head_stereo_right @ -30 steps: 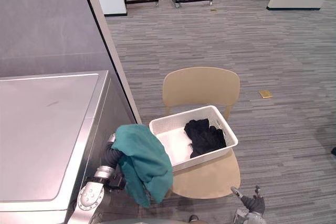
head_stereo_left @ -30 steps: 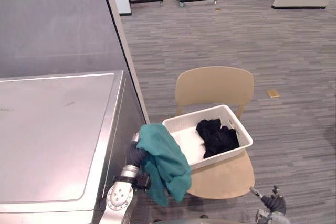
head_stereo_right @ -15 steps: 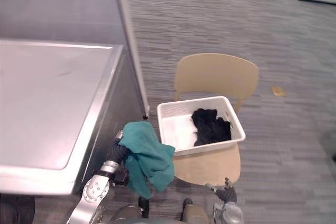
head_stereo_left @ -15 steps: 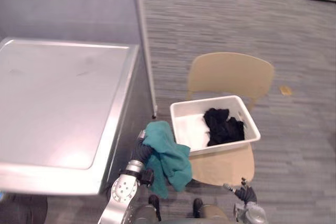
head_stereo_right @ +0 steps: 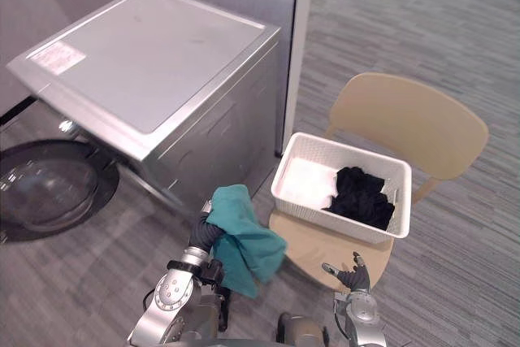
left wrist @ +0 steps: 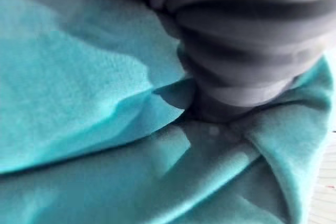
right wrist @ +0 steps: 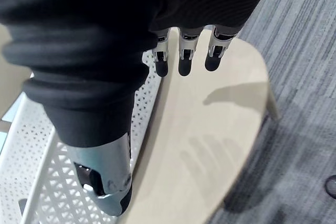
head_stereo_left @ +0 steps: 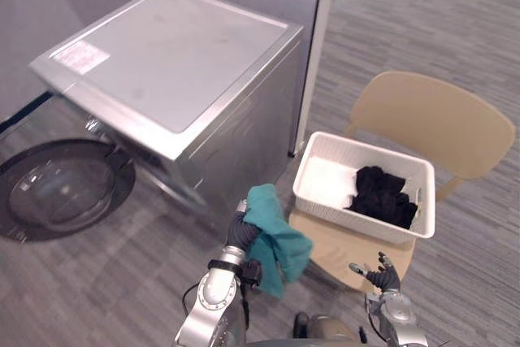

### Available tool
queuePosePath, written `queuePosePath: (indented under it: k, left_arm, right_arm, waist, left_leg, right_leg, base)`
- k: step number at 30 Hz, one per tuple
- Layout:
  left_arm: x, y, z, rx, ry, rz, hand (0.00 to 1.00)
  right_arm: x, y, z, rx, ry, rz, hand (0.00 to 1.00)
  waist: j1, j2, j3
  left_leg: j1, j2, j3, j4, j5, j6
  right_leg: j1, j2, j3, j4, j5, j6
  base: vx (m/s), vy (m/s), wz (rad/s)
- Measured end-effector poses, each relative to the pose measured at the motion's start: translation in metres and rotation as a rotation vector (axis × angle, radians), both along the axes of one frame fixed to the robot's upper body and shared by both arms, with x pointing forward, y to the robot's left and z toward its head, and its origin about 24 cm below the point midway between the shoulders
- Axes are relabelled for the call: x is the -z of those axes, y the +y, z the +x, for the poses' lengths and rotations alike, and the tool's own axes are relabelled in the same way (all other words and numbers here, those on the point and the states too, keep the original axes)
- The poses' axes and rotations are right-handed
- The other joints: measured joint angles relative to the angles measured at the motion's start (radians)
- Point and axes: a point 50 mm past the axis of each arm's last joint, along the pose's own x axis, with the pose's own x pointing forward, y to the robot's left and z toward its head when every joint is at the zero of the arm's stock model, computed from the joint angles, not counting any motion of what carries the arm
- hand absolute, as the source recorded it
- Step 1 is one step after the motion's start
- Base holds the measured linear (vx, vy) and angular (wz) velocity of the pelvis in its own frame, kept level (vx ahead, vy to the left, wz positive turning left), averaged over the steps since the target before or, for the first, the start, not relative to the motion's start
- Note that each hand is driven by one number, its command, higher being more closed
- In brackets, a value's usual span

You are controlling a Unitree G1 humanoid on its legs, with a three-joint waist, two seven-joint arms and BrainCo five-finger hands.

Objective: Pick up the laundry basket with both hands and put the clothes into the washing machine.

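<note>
Camera swung; teal cloth [head_stereo_left: 275, 235] covers left hand's [head_stereo_left: 239, 233] fingers.

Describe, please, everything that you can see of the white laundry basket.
The laundry basket is white and rectangular. It looks like plastic, with small holes through its walls. It stands level on the seat of a beige chair. Black clothes lie heaped at one end, and the rest of its inside shows white. The right hand, open, hovers over the seat's front edge close to the basket's wall. Whether it touches the wall I cannot tell.
</note>
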Motion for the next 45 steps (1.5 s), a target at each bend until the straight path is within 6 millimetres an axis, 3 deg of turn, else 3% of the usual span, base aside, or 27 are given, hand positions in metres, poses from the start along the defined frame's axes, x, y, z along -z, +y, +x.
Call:
queuePosePath:
  k: [3,5,6,7,8,11,17,20,21,22,25,26,27,29,30,32,33,34,35,36,37,38,39,40,41,43,45]
  left_arm:
    - [0.000,-0.001,-0.001,0.010,0.001,-0.002,1.00]
    - [0.001,-0.005,-0.002,0.026,0.007,-0.005,1.00]
    - [0.003,-0.009,-0.002,0.040,0.013,-0.008,1.00]
    - [0.006,-0.007,-0.002,0.041,0.023,0.000,1.00]
    - [0.009,-0.003,-0.002,0.036,0.033,0.014,1.00]
    - [0.020,0.015,-0.005,-0.003,0.075,0.071,1.00]
    - [0.035,0.037,-0.019,-0.086,0.155,0.092,1.00]
    - [0.043,0.043,-0.023,-0.110,0.195,0.103,1.00]
    - [0.043,0.043,-0.023,-0.115,0.196,0.098,1.00]
    - [0.042,0.041,-0.021,-0.121,0.189,0.085,1.00]
    - [0.040,0.036,-0.018,-0.128,0.181,0.054,1.00]
    - [0.039,0.034,-0.017,-0.130,0.181,0.040,1.00]
    - [0.036,0.031,-0.013,-0.133,0.173,0.011,1.00]
    - [0.033,0.032,-0.010,-0.134,0.157,0.011,1.00]
    - [0.032,0.033,-0.009,-0.140,0.152,0.012,1.00]
    - [0.032,0.034,-0.010,-0.150,0.150,0.007,1.00]
    - [0.031,0.037,-0.010,-0.169,0.148,0.003,1.00]
    - [0.031,0.039,-0.010,-0.179,0.148,0.005,1.00]
    - [0.029,0.041,-0.009,-0.189,0.140,0.006,1.00]
    - [0.028,0.043,-0.008,-0.194,0.134,0.013,1.00]
    - [0.028,0.046,-0.006,-0.199,0.130,0.028,1.00]
    - [0.030,0.048,-0.003,-0.198,0.140,0.044,1.00]
    - [0.030,0.049,-0.001,-0.195,0.144,0.054,1.00]
    - [0.031,0.052,0.001,-0.193,0.144,0.071,1.00]
    - [0.031,0.056,0.000,-0.195,0.140,0.099,1.00]
    - [0.030,0.059,0.001,-0.191,0.129,0.129,1.00]
    - [0.029,0.059,0.002,-0.191,0.123,0.137,1.00]
  right_arm:
    - [0.005,0.004,-0.008,0.001,0.022,0.015,0.00]
    - [0.008,0.005,-0.015,0.013,0.038,0.022,0.00]
    - [0.008,0.001,-0.019,0.033,0.046,0.020,0.00]
    - [0.010,0.001,-0.022,0.052,0.052,0.030,0.00]
    - [0.011,0.006,-0.020,0.057,0.053,0.049,0.00]
    - [0.014,0.014,-0.022,0.059,0.059,0.077,0.00]
    - [0.015,0.013,-0.024,0.060,0.066,0.077,0.00]
    - [0.016,0.014,-0.026,0.055,0.075,0.075,0.00]
    - [0.016,0.013,-0.026,0.054,0.078,0.073,0.00]
    - [0.017,0.010,-0.028,0.053,0.087,0.065,0.00]
    - [0.019,0.006,-0.032,0.048,0.114,0.050,0.00]
    - [0.019,0.003,-0.033,0.047,0.123,0.040,0.00]
    - [0.018,-0.004,-0.033,0.049,0.129,0.022,0.00]
    - [0.017,-0.007,-0.031,0.049,0.125,0.010,0.00]
    - [0.016,-0.009,-0.029,0.047,0.121,0.003,0.00]
    - [0.014,-0.013,-0.028,0.038,0.119,-0.012,0.00]
    - [0.011,-0.016,-0.022,0.022,0.109,-0.029,0.00]
    - [0.011,-0.017,-0.020,0.018,0.107,-0.031,0.00]
    - [0.011,-0.010,-0.018,0.005,0.102,-0.018,0.00]
    - [0.012,-0.006,-0.018,-0.004,0.105,-0.011,0.00]
    - [0.013,-0.002,-0.016,-0.017,0.102,-0.001,0.00]
    - [0.012,0.000,-0.011,-0.024,0.095,0.005,0.00]
    - [0.011,0.001,-0.010,-0.025,0.092,0.007,0.00]
    - [0.012,0.004,-0.010,-0.024,0.095,0.015,0.00]
    - [0.012,0.009,-0.009,-0.023,0.088,0.028,0.00]
    - [0.008,0.015,-0.005,-0.027,0.053,0.041,0.00]
    - [0.005,0.017,-0.001,-0.030,0.029,0.045,0.00]
  waist:
    - [-0.006,0.016,-0.011]
    - [-0.026,0.028,-0.031]
    - [-0.039,0.063,-0.055]
    - [-0.050,0.080,-0.070]
    - [-0.044,0.073,-0.072]
    - [-0.022,0.057,-0.075]
    - [-0.021,0.061,-0.089]
    - [-0.017,0.057,-0.085]
    - [-0.020,0.049,-0.080]
    - [-0.019,0.060,-0.078]
    - [-0.011,0.043,-0.057]
    - [-0.007,0.039,-0.053]
    - [-0.004,0.021,-0.042]
    - [-0.004,-0.014,-0.022]
    - [-0.002,-0.034,-0.016]
    - [0.005,-0.029,-0.016]
    - [0.012,-0.004,-0.021]
    - [0.009,-0.007,-0.020]
    - [0.006,-0.027,-0.029]
    - [0.006,-0.041,-0.036]
    - [0.008,-0.050,-0.039]
    - [0.005,-0.049,-0.037]
    - [0.003,-0.046,-0.036]
    - [0.001,-0.042,-0.033]
    - [-0.003,-0.034,-0.027]
    - [-0.034,-0.015,-0.016]
    - [-0.053,-0.011,-0.013]
  left_leg:
    - [0.122,0.045,0.079,0.069,-0.114,0.014]
    - [0.233,0.042,0.121,-0.083,-0.124,0.005]
    - [0.290,0.039,0.136,-0.240,-0.111,-0.020]
    - [0.299,0.045,0.132,-0.331,-0.103,-0.035]
    - [0.293,0.036,0.128,-0.360,-0.090,-0.047]
    - [0.318,0.007,0.137,-0.357,-0.083,-0.037]
    - [0.317,-0.026,0.135,-0.372,-0.069,-0.014]
    - [0.284,-0.028,0.107,-0.351,-0.074,-0.011]
    - [0.262,-0.026,0.103,-0.334,-0.089,-0.010]
    - [0.215,-0.024,0.098,-0.291,-0.108,-0.003]
    - [0.137,0.054,0.265,-0.184,-0.145,0.042]
    - [0.119,0.082,0.331,-0.151,-0.156,0.060]
    - [0.070,0.096,0.381,-0.074,-0.170,0.072]
    - [0.021,0.090,0.390,-0.026,-0.170,0.072]
    - [-0.030,0.094,0.377,-0.058,-0.159,0.057]
    - [-0.074,0.113,0.361,-0.129,-0.128,0.017]
    - [-0.108,0.152,0.359,-0.129,-0.089,-0.003]
    - [-0.117,0.153,0.364,-0.082,-0.046,-0.004]
    - [-0.155,0.140,0.377,0.051,-0.068,0.029]
    - [-0.183,0.134,0.380,0.136,-0.134,0.037]
    - [-0.209,0.122,0.386,0.252,-0.252,0.054]
    - [-0.188,0.092,0.408,0.288,-0.315,0.076]
    - [-0.163,0.075,0.421,0.282,-0.335,0.078]
    - [-0.089,0.036,0.433,0.237,-0.354,0.080]
    - [0.006,0.004,0.443,0.162,-0.354,0.089]
    - [0.132,-0.034,0.456,0.046,-0.341,0.106]
    - [0.230,-0.073,0.473,-0.036,-0.341,0.107]
  right_leg:
    - [0.023,-0.003,-0.061,-0.073,0.062,0.004]
    - [0.021,-0.013,-0.107,-0.098,0.079,0.026]
    - [0.014,-0.007,-0.139,-0.122,0.095,0.044]
    - [0.008,-0.001,-0.168,-0.150,0.124,0.054]
    - [0.009,0.001,-0.175,-0.190,0.165,0.059]
    - [0.066,-0.011,-0.161,-0.268,0.223,0.078]
    - [0.107,-0.030,-0.155,-0.356,0.280,0.101]
    - [0.103,-0.037,-0.183,-0.363,0.274,0.103]
    - [0.097,-0.038,-0.191,-0.361,0.269,0.105]
    - [0.085,-0.042,-0.224,-0.351,0.253,0.111]
    - [0.076,-0.067,-0.308,-0.343,0.249,0.113]
    - [0.075,-0.084,-0.336,-0.327,0.240,0.118]
    - [0.082,-0.139,-0.385,-0.291,0.223,0.130]
    - [0.112,-0.209,-0.434,-0.267,0.200,0.164]
    - [0.143,-0.260,-0.464,-0.260,0.191,0.201]
    - [0.171,-0.286,-0.477,-0.262,0.191,0.253]
    - [0.201,-0.297,-0.483,-0.261,0.188,0.312]
    - [0.218,-0.314,-0.481,-0.264,0.186,0.319]
    - [0.240,-0.351,-0.473,-0.274,0.181,0.321]
    - [0.248,-0.372,-0.469,-0.278,0.182,0.318]
    - [0.245,-0.427,-0.442,-0.213,0.204,0.293]
    - [0.176,-0.509,-0.386,-0.046,0.200,0.147]
    - [0.133,-0.542,-0.349,0.065,0.185,0.056]
    - [0.051,-0.563,-0.273,0.284,0.152,-0.055]
    - [-0.031,-0.494,-0.141,0.443,0.091,0.023]
    - [-0.096,-0.378,-0.099,0.549,0.010,0.075]
    - [-0.168,-0.314,-0.200,0.546,-0.061,0.058]
  base:
    - [-0.19,0.049,0.58]
    - [-0.18,0.127,0.91]
    - [-0.17,0.190,0.94]
    - [-0.19,0.239,0.80]
    - [-0.15,0.190,0.40]
    - [-0.11,0.146,-0.01]
    - [-0.10,0.080,0.02]
    - [-0.06,0.008,0.15]
    - [-0.04,0.017,0.58]
    - [-0.01,0.014,0.84]
    - [0.03,0.007,0.90]
    - [0.06,0.157,1.16]
    - [0.06,0.204,1.21]
    - [0.07,0.232,1.21]
    - [0.11,0.261,1.04]
    - [0.20,0.393,0.53]
    - [0.26,0.454,0.17]
    - [0.38,0.591,0.12]
    - [0.27,0.393,0.13]
    - [0.50,0.613,0.08]
    - [0.49,0.568,-0.06]
    - [0.58,0.678,-0.11]
    - [0.49,0.559,-0.12]
    - [0.51,0.486,-0.21]
    - [0.51,0.447,-0.19]
    - [0.48,0.350,-0.02]
    - [0.47,0.271,-0.10]
